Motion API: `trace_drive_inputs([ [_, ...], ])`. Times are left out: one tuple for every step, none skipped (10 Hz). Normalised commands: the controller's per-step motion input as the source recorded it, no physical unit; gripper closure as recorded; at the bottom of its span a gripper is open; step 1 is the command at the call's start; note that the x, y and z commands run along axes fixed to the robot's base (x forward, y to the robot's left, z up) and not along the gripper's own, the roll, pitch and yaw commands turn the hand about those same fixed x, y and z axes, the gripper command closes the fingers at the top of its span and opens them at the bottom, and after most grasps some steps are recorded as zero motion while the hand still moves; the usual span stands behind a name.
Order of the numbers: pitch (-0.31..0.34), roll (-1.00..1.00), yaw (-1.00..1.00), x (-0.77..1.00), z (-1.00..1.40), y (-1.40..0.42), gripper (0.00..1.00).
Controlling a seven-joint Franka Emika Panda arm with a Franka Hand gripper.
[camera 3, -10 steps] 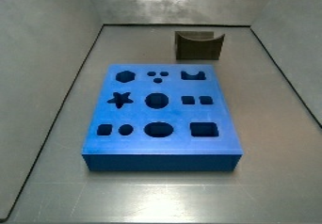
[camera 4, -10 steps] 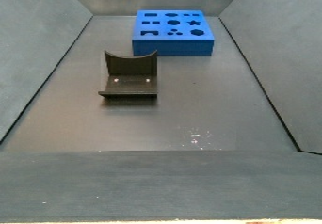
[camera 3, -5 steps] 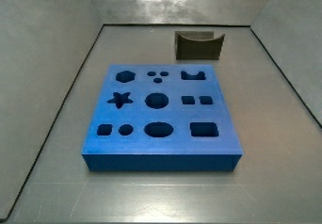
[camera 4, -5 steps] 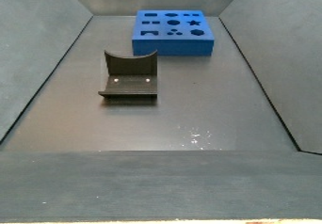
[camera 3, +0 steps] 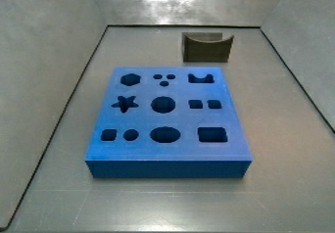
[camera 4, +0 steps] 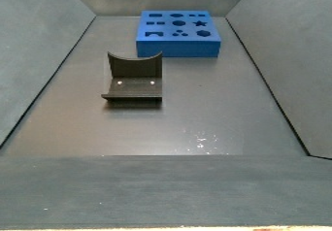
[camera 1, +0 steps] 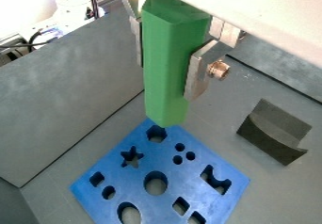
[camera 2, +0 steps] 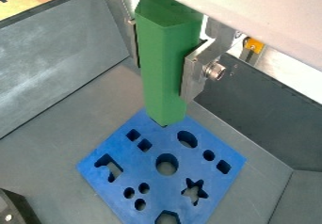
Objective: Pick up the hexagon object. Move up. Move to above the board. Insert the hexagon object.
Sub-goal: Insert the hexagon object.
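Here the hexagon object (camera 1: 168,63) hung upright between the gripper (camera 1: 176,72) fingers, clamped by a silver plate finger (camera 1: 201,70) on one flank, its long axis running straight down toward the floor. In both wrist views (camera 2: 167,66) it was a bright green prism held well above the board (camera 1: 151,200), its lower end seen against the board's edge, close to the hexagon hole (camera 1: 154,132) in only one of them. Neither side view showed the gripper or the green piece at all.

The board (camera 3: 165,119) lay flat on the dark floor (camera 3: 157,203), a thick blue block whose top face carried a star hole (camera 3: 124,104), circles and squares. Well apart from it stood the fixture (camera 4: 132,80), a dark bracket with a curved cut in its upright; it also appeared in a side view (camera 3: 207,47) beyond the board's far edge and in a wrist view (camera 1: 274,129). Nothing lay between the green prism and the board beneath it.

Grey sloping walls (camera 4: 39,60) enclosed the floor on every side.
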Motion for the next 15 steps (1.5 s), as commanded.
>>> trace_drive_inputs([
  [-0.023, 0.01, 0.01, 0.0, 0.0, -0.05, 1.0],
  [0.0, -0.18, 0.04, 0.0, -0.43, 0.37, 1.0],
  [0.271, -0.3, 0.02, 0.13, -0.6, 0.86, 1.0],
  [0.277, -0.13, 0.07, 0.0, -0.72, 0.88, 1.0],
  [0.269, -0.11, 0.09, 0.0, -0.74, 0.87, 1.0],
  [0.257, 0.0, 0.06, 0.0, -0.76, 0.61, 1.0],
  [0.003, 0.0, 0.0, 0.0, -0.13, 0.09, 1.0],
  [-0.026, 0.01, 0.0, -0.13, -0.59, 0.04, 1.0],
  [-0.051, -0.08, -0.18, -0.33, -1.0, 0.25, 1.0],
  [-0.02, -0.03, -0.44, -0.51, -1.0, 0.2, 1.0],
  [0.0, 0.0, -0.55, -0.35, -1.0, 0.19, 1.0],
  [-0.1, 0.0, -0.49, -0.37, -1.0, 0.01, 1.0],
  [-0.177, 0.0, -0.57, -0.39, -0.65, -0.04, 1.0],
  [0.0, 0.0, -0.09, 0.0, 0.0, 0.0, 1.0],
  [-0.08, 0.05, 0.0, -0.03, -0.31, -0.03, 1.0],
])
